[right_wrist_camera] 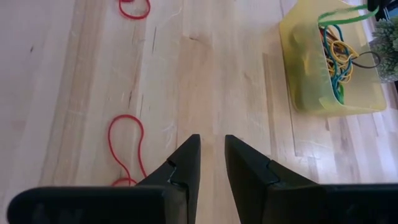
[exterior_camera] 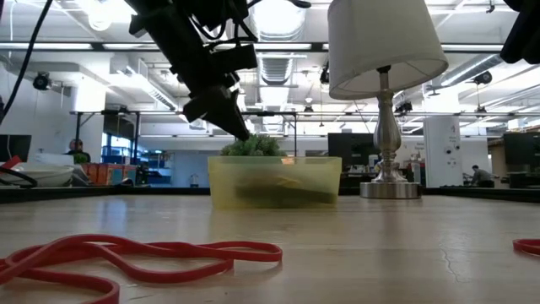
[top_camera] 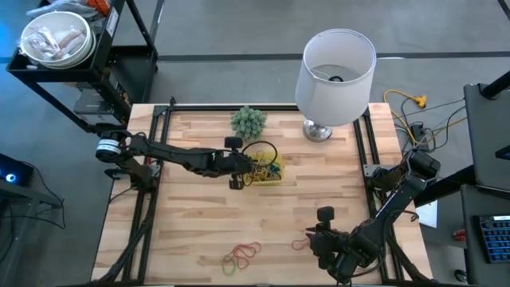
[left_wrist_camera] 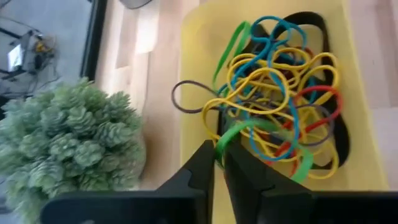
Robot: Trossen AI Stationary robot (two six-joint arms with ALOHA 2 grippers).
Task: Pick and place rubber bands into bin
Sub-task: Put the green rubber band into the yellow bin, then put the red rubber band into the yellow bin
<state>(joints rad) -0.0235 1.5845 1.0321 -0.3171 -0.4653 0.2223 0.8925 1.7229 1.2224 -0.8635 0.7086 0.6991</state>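
The yellow bin stands near the table's middle and holds a tangle of rubber bands in yellow, blue, green, red and black. My left gripper hovers over the bin's left end, slanting down, shut on a green rubber band. Loose red rubber bands and a green one lie near the table's front edge. My right gripper hangs open above bare wood at the front right, beside a red band. My left gripper pinches one end of the green band's loop between its two fingertips. The fingers come slanting down from the table's left side. The band is raised above the bin's rim, and its other part trails down into the pile inside.
A small green plant stands just behind the bin, and a white-shaded lamp stands at the back right. A brownish band droops over the bin's wall. A white bowl sits on a cart off the table's far left.
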